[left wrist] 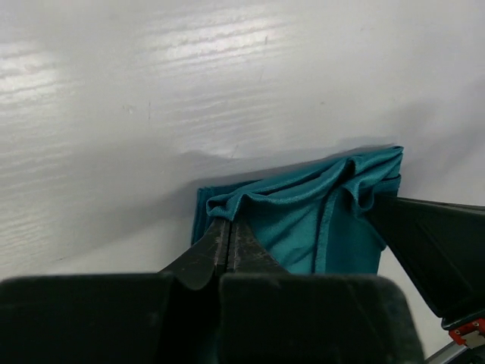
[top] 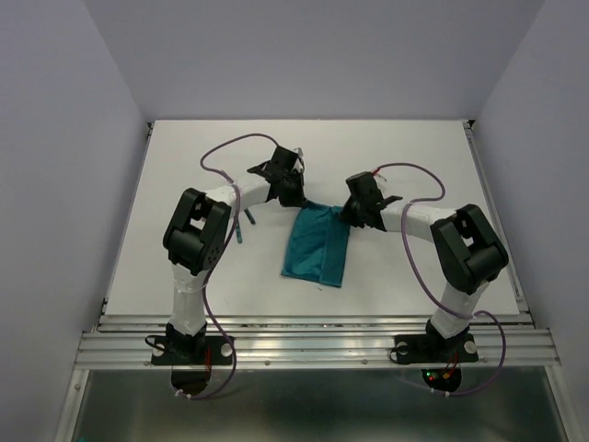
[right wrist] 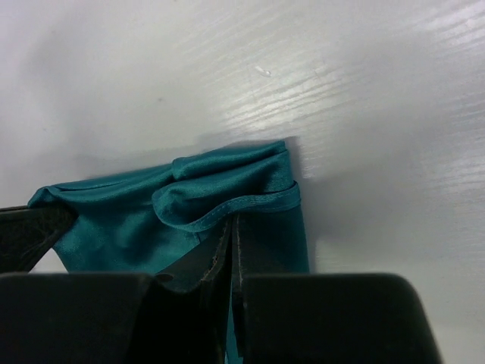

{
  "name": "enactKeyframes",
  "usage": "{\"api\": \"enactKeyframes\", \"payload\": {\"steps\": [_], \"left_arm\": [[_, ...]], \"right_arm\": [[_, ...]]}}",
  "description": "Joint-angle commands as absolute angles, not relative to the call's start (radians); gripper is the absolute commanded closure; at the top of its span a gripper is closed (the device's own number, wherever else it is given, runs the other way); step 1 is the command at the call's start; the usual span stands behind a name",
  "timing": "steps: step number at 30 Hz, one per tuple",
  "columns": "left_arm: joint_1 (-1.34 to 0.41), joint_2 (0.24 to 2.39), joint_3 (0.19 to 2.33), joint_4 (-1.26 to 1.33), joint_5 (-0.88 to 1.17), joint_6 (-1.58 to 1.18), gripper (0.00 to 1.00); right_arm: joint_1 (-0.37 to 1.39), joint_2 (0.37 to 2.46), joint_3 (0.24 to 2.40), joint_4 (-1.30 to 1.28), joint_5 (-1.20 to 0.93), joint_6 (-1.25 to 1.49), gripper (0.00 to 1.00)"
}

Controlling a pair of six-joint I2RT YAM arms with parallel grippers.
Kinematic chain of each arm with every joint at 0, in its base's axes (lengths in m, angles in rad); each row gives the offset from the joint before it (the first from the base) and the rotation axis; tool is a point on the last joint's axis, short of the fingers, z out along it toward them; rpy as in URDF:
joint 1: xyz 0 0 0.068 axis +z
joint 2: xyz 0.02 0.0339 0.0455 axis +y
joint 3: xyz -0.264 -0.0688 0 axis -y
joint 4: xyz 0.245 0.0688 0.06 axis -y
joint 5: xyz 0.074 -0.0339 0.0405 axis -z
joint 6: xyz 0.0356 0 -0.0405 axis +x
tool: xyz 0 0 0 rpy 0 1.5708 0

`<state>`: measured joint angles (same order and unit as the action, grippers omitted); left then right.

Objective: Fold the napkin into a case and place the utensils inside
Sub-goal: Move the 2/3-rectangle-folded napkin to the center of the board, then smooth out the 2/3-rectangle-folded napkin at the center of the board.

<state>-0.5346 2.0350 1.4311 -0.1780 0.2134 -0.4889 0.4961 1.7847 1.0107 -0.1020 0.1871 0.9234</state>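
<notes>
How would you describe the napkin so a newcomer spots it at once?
On the white table, look at the centre. The napkin is the teal cloth folded into an oblong, its far corners pinched by the left gripper and the right gripper. Unlike the slim teal utensil beside the left arm, it is broad, soft and creased.

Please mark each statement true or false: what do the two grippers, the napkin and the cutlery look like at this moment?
1. The left gripper is shut on the napkin. True.
2. The right gripper is open and clear of the cloth. False: it is shut on the napkin's edge.
3. The napkin hangs wholly in the air. False: most of it lies on the table.
4. A slim utensil lies left of the napkin, outside it. True.
</notes>
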Motion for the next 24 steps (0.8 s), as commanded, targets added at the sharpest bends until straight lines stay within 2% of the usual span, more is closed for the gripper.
{"api": "enactKeyframes", "payload": {"steps": [1,17,24], "left_arm": [[-0.529,2.052,1.523,-0.207,0.244,-0.431,1.0],[-0.529,2.114,1.577,-0.232,0.302,-0.385,1.0],[-0.529,2.126,1.58,-0.233,0.304,-0.379,1.0]], "right_arm": [[0.489,1.766,1.081,-0.097,0.207,0.908,0.93],[0.489,1.865,1.195,-0.149,0.17,0.764,0.93],[0.489,1.781,1.175,-0.118,0.123,0.701,0.92]]}}
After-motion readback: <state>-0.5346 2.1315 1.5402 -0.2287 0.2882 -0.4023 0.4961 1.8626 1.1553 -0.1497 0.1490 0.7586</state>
